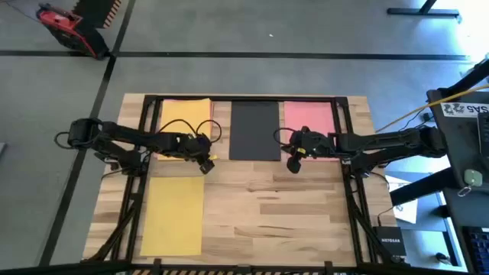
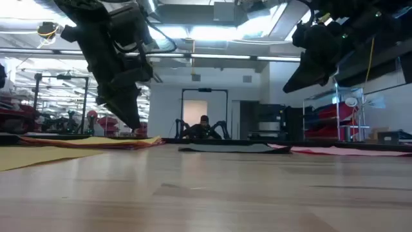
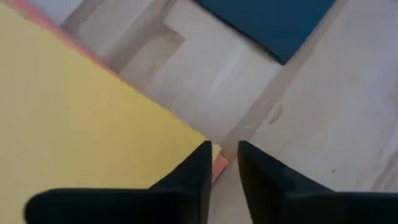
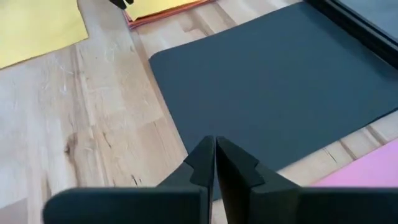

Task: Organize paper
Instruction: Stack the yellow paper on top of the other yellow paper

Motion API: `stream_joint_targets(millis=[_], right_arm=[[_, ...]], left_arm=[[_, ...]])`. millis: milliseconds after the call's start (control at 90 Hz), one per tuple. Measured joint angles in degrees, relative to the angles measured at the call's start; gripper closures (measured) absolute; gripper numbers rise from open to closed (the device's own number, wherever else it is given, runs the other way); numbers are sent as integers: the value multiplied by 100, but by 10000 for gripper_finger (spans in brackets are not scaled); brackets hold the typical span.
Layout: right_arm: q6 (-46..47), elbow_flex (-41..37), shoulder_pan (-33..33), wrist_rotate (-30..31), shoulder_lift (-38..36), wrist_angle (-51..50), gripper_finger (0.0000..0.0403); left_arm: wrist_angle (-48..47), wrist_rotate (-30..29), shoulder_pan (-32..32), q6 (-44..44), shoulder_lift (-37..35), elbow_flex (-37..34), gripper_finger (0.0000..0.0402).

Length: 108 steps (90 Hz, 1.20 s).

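Left tool point(image 1: 205, 162), slightly parted at the yellow-on-orange stack point(image 1: 183, 122) left of the black sheet point(image 1: 255, 130), right tool point(image 1: 293, 163) closed near the black sheet; pink point(image 1: 309, 118) and yellow point(image 1: 174, 214) lie apart, so sorting looks half done.

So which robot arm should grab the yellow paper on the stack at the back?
Probably the left. Its tool sits right at the corner of the top yellow sheet, fingers slightly apart. The right tool is shut by the black sheet, farther away.
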Motion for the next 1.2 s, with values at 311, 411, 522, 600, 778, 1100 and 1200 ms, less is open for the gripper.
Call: stream_joint_targets(millis=[311,411,522,600,778,1100,1200], right_arm=[[-107,2,0,118,0,3,398],[-136,2,0,131,0,1,398],[-136,2,0,142,0,1,398],[-136,2,0,148,0,2,398],[-136,2,0,157,0,5,398],[-138,2,0,201,0,-3,398],[-140,2,0,201,0,-3,398]], left_arm=[[21,23,87,-1171,161,2,247],[15,100,121,-1298,306,2,240],[76,110,125,-1448,451,2,241],[144,108,138,-1522,524,2,242],[211,103,260,-1818,670,10,242],[129,105,420,-1802,721,363,243],[171,65,420,-1620,727,585,243]])
